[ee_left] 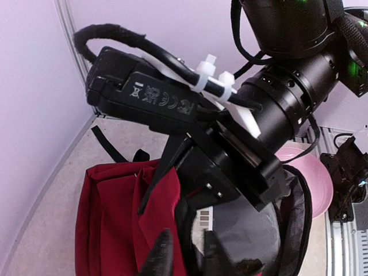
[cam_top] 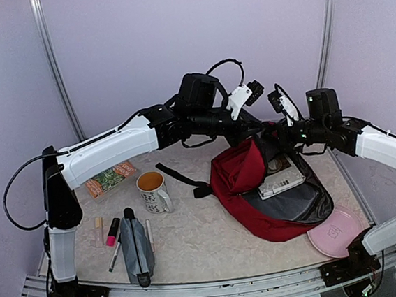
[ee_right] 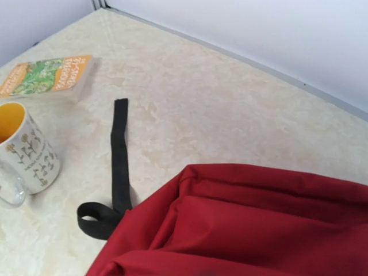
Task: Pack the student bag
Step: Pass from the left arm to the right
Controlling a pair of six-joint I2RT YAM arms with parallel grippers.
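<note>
1. On the left of the table lie a small book (cam_top: pixel 110 178), a yellow-lined mug (cam_top: pixel 153 191), a grey pencil pouch (cam_top: pixel 136 247) and a few markers (cam_top: pixel 112 232), all well apart from the bag.
2. The left arm reaches across above them. The left gripper (ee_left: pixel 185 254) has its fingertips drawn close together at the bag's raised red rim and is starting to open, letting go of it.
3. The student bag (cam_top: pixel 239 172) lies right of centre. Its long axis runs from the far middle to the near right. Its mouth is open upward, with dark lining and a pale booklet (cam_top: pixel 282 180) showing inside.
4. The right gripper (cam_top: pixel 272 136) is just beside the left one at the same far rim. Its fingers are hard to make out, so I cannot tell how its jaws stand.
5. A pink plate (cam_top: pixel 336 232) sits just beside the bag's near right corner, closest to the right arm.
6. The loose items lie left of both grippers, on the left arm's side, so packing likely means carrying them rightward into the open mouth.
</note>
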